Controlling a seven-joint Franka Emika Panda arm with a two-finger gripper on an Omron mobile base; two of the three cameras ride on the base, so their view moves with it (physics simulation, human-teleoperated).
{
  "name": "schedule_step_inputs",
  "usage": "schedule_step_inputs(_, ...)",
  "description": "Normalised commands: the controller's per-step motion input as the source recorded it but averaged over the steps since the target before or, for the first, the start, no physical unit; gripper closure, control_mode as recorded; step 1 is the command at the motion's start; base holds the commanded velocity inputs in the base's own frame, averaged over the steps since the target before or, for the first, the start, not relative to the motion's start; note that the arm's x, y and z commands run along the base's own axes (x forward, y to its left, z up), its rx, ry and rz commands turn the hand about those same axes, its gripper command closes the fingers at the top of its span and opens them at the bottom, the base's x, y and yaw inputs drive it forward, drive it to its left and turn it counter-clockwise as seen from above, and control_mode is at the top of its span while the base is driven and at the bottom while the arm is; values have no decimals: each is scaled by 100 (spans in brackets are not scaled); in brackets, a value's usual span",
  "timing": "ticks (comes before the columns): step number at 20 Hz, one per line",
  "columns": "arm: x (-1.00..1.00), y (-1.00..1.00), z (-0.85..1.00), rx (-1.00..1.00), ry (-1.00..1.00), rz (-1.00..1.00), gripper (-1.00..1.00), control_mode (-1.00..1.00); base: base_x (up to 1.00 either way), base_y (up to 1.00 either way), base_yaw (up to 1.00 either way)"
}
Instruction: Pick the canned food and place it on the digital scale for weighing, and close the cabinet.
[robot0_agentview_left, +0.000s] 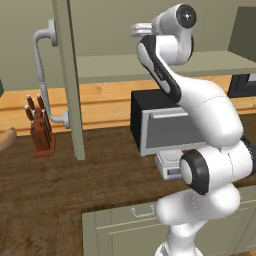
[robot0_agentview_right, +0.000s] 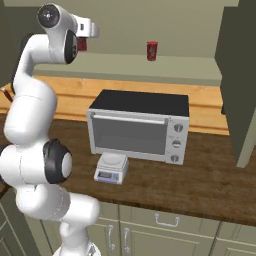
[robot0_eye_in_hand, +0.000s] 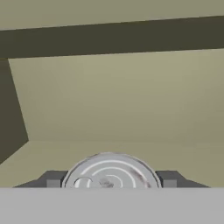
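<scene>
The canned food (robot0_eye_in_hand: 110, 173) shows its silvery ringed top between my two dark fingertips (robot0_eye_in_hand: 52, 179), which press against its sides. My gripper (robot0_eye_in_hand: 109, 180) is shut on it inside the open cabinet (robot0_agentview_left: 65, 75), just over the olive shelf. From the right base view, the can's dark red-brown label (robot0_agentview_right: 81, 46) peeks out under the hand at the gripper (robot0_agentview_right: 84, 40). In the left base view the hand (robot0_agentview_left: 141, 30) sits high, left of the arm's top joint. The digital scale (robot0_agentview_right: 111, 167) lies on the wooden counter in front of the toaster oven, its platform bare.
A silver-and-black toaster oven (robot0_agentview_right: 140, 125) stands behind the scale. A slim bright red can (robot0_agentview_right: 152, 50) stands farther right on the cabinet shelf. The left door with its bar handle (robot0_agentview_left: 42, 75) and the right door (robot0_agentview_right: 240, 75) hang open. A knife block (robot0_agentview_left: 40, 130) is at the left.
</scene>
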Motion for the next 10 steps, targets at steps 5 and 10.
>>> schedule_step_inputs(5, -100, -28, 1, 11, -4, 0, 100, -100, 0, 0, 0)
schedule_step_inputs(10, -100, -65, -2, 9, -1, 5, 100, -100, 0, 0, 0)
